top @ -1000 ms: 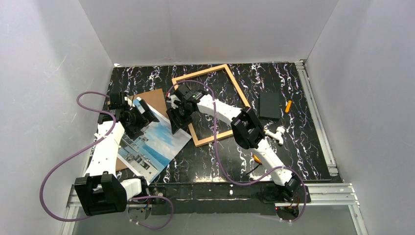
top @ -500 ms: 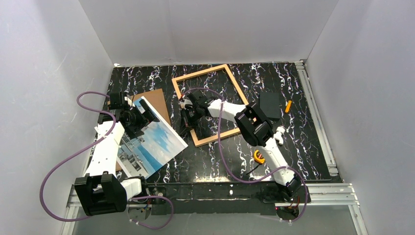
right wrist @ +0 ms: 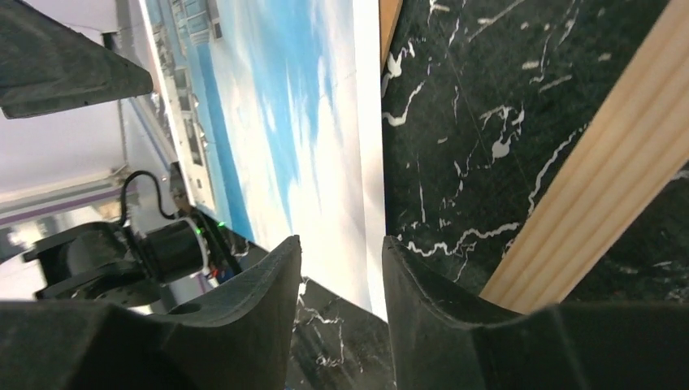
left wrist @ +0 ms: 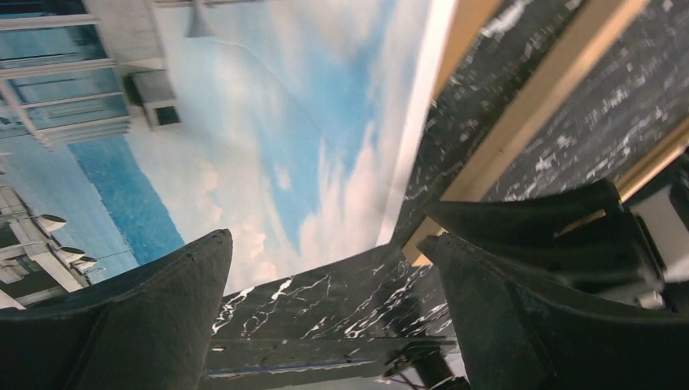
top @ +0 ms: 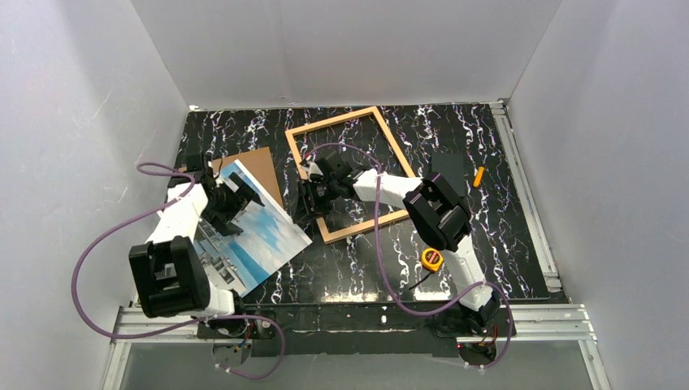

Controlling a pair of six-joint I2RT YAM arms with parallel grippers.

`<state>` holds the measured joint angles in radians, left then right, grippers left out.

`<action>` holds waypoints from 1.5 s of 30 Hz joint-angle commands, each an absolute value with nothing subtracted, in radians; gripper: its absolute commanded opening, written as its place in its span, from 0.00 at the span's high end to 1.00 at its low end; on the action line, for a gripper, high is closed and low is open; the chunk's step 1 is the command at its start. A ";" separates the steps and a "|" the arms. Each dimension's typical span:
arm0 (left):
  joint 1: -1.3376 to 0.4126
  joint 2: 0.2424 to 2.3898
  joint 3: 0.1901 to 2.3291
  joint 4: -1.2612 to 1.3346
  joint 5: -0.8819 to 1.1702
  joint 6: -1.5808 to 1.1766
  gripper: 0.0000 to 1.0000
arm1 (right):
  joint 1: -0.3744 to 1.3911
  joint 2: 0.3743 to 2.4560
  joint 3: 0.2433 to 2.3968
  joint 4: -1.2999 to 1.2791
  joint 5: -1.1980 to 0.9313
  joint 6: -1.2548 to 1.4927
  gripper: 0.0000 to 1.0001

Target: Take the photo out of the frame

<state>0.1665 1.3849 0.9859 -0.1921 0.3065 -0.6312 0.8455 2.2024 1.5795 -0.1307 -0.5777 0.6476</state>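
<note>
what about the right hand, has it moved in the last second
Yes. The right hand shifted right, off the photo's edge toward the frame's left strip.

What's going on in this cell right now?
Two arms are working on a picture frame. The photo is already out, lying flat on the table to the left of the empty frame, with a strip of table showing between them. The left gripper hovers open over the photo. The right gripper sits low by the frame's left strip, fingers slightly apart and holding nothing.
</note>
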 commanded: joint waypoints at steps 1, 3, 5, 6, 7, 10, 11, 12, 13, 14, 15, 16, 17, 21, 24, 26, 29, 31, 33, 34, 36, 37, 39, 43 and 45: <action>0.207 1.438 0.959 -0.283 0.267 -0.707 0.02 | 0.893 2.223 1.686 -0.238 -0.443 0.520 0.48; 0.214 1.454 0.946 -0.260 0.267 -0.718 0.02 | 0.916 2.248 1.730 -0.287 -0.372 0.479 0.43; 0.227 1.470 0.923 -0.242 0.257 -0.733 0.02 | 0.934 2.273 1.771 -0.331 -0.311 0.450 0.38; 0.237 1.482 0.916 -0.241 0.255 -0.740 0.02 | 0.939 2.286 1.794 -0.356 -0.293 0.444 0.38; 0.245 1.500 0.912 -0.241 0.254 -0.744 0.02 | 0.941 2.299 1.815 -0.380 -0.280 0.445 0.38; 0.257 1.545 0.912 -0.262 0.241 -0.752 0.02 | 0.945 2.304 1.814 -0.400 -0.274 0.457 0.38; 0.257 1.555 0.910 -0.266 0.234 -0.753 0.02 | 0.945 2.297 1.803 -0.400 -0.279 0.464 0.38; 0.258 1.561 0.903 -0.270 0.221 -0.755 0.02 | 0.945 2.289 1.790 -0.391 -0.297 0.471 0.37; 0.260 1.569 0.896 -0.267 0.216 -0.759 0.02 | 0.945 2.280 1.769 -0.379 -0.316 0.479 0.37; 0.262 1.580 0.893 -0.265 0.215 -0.766 0.02 | 0.945 2.272 1.751 -0.366 -0.336 0.491 0.37; 0.263 1.592 0.892 -0.267 0.216 -0.770 0.02 | 0.944 2.261 1.740 -0.351 -0.355 0.503 0.37; 0.264 1.606 0.896 -0.274 0.216 -0.770 0.02 | 0.943 2.253 1.734 -0.351 -0.372 0.514 0.37; 0.265 1.619 0.898 -0.288 0.216 -0.771 0.02 | 0.943 2.243 1.724 -0.345 -0.388 0.530 0.37; 0.266 1.647 0.902 -0.296 0.211 -0.770 0.02 | 0.935 2.175 1.614 -0.195 -0.505 0.643 0.37; 0.267 1.654 0.901 -0.298 0.209 -0.771 0.02 | 0.923 2.129 1.523 -0.027 -0.589 0.760 0.38; 0.266 1.656 0.901 -0.297 0.211 -0.770 0.02 | 0.914 2.120 1.472 0.094 -0.640 0.835 0.42; 0.266 1.657 0.901 -0.297 0.210 -0.770 0.02 | 0.899 2.125 1.405 0.282 -0.709 0.968 0.50; 0.266 1.658 0.900 -0.294 0.215 -0.768 0.02 | 0.890 2.140 1.371 0.413 -0.749 1.046 0.54; 0.267 1.657 0.899 -0.291 0.222 -0.769 0.02 | 0.885 2.167 1.366 0.486 -0.776 1.097 0.58; 0.267 1.658 0.899 -0.288 0.227 -0.770 0.02 | 0.885 2.180 1.372 0.499 -0.779 1.110 0.60; 0.265 1.653 0.898 -0.286 0.233 -0.766 0.02 | 0.885 2.204 1.391 0.497 -0.775 1.117 0.64; 0.265 1.649 0.897 -0.284 0.235 -0.766 0.02 | 0.885 2.214 1.399 0.495 -0.769 1.118 0.65; 0.265 1.636 0.898 -0.278 0.242 -0.758 0.02 | 0.887 2.235 1.417 0.487 -0.761 1.124 0.67; 0.258 1.616 0.906 -0.276 0.252 -0.744 0.02 | 0.893 2.257 1.446 0.440 -0.740 1.107 0.69; 0.256 1.603 0.908 -0.270 0.263 -0.740 0.02 | 0.895 2.256 1.445 0.423 -0.724 1.096 0.71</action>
<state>0.2604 1.6238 0.9211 -0.1848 0.2516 -0.7639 0.8871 2.2478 1.4006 0.4168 -0.7326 1.0969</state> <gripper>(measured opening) 0.980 0.307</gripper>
